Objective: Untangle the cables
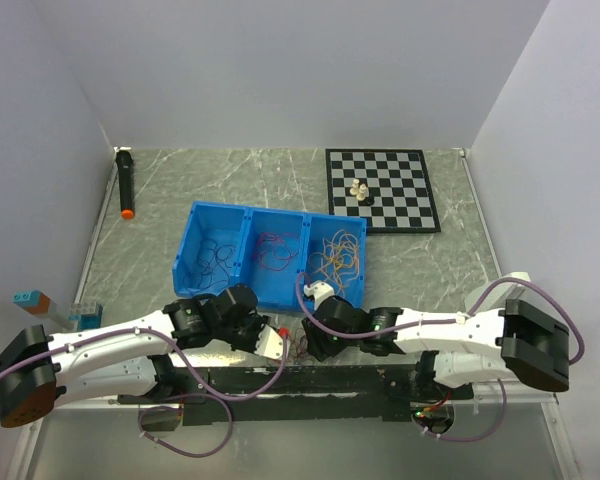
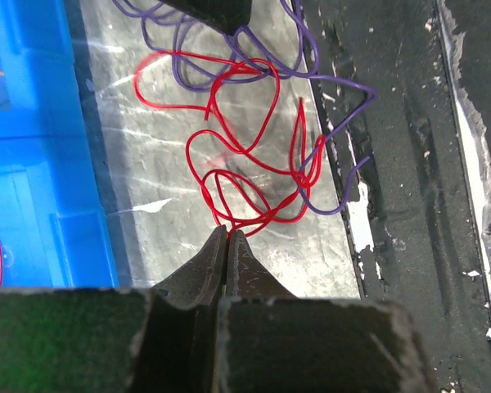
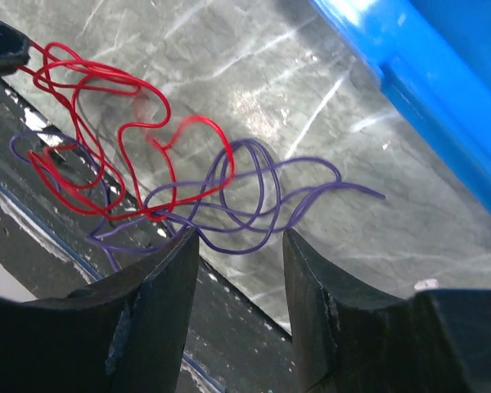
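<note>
So the little tangle (image 1: 298, 346) sits right at the near edge of the table (image 1: 420, 270), roughly the middle of that edge. It's just in front of the blue bin (image 1: 246, 245) and squeezed between the two sets of jaws. It's really only two wires, a red cable (image 2: 299, 172) and a thin purple cable (image 3: 260, 176), hooked through each other in a few spots. Some of the purple one spills off the grey marble onto the black strip (image 2: 393, 164) running along that near edge.

Left jaws: closed right down, no gap at all, and pinching the red cable at the very tips. The red loops all run into that pinch point. In the right wrist view you can see that same dark tip up in the corner with the red wire coming out of it.

Right jaws: standing about half open, nothing gripped. They're low over the purple loops, which lie just ahead of and between the fingertips (image 3: 184, 246). Can't tell if the wire actually touches either one.

The bin has three compartments, each with a loose bunch in it: black cables (image 1: 215, 258) in the left one, red ones (image 1: 277, 252) in the middle, yellow-orange ones (image 1: 338, 255) in the right.

Other stuff: a chessboard (image 1: 380, 200) toward the far right corner with a few pale chess pieces (image 1: 358, 190) on it. A black microphone (image 1: 126, 183) with an orange tip lies along the left edge near the far corner.
</note>
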`<state>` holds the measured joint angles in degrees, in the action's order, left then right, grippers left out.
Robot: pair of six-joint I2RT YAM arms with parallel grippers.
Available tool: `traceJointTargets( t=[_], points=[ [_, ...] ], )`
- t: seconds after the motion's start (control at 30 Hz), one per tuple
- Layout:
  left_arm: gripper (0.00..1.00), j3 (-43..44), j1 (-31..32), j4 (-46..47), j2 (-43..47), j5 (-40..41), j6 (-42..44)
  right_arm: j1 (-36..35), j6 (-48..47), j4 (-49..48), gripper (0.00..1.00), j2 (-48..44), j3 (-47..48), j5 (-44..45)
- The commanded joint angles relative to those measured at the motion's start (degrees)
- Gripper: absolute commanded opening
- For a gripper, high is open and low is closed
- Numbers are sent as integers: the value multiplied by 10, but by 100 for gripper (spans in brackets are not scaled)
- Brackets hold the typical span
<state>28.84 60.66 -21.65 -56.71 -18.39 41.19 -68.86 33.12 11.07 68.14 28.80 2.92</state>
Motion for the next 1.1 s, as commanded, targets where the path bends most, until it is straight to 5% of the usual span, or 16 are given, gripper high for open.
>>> traceJointTargets(
  t=[0.0, 0.23, 0.5, 0.83, 1.07],
  points=[
    [1, -4, -3, 22, 4, 4, 19, 5, -11, -8, 52, 24, 35, -6],
    [1, -4, -5, 30, -1, 4, 22, 4, -37, -27, 40, 33, 38, -26],
    [1, 22, -19, 29, -2, 20, 21, 5, -31, -16, 0, -19, 18, -20],
    [1, 320, -107, -10, -17, 48, -22, -44, 91, 84, 0, -150, -43, 42],
    [1, 447, -132, 38, -18, 91, -10, -82, 175, 175, 0, -148, -37, 79]
  ],
)
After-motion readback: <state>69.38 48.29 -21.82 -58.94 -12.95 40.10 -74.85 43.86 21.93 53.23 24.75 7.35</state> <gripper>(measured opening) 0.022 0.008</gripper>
